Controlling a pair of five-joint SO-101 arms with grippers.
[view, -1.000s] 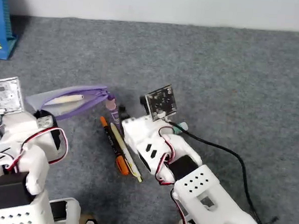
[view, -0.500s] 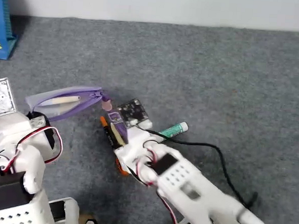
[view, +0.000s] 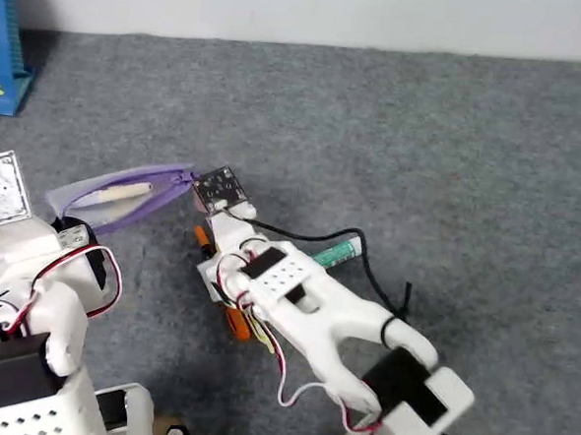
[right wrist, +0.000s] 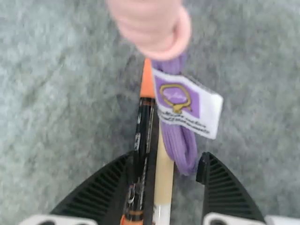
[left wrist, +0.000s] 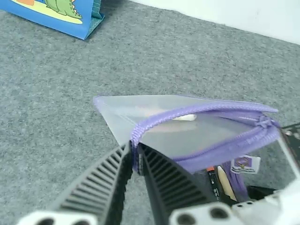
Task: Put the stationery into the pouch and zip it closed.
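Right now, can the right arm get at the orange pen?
Probably yes. The right gripper sits open right over the pen, with nothing covering it. But a pencil and a purple strap lie in the same gap, so it may catch those as well.

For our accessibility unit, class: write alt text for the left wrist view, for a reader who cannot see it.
The left gripper pinches the purple zipper edge of a translucent pouch, open on grey carpet with a pale stick inside. Past the pouch lie an orange-and-black pen and a cream pencil; a blue box stands farther off.
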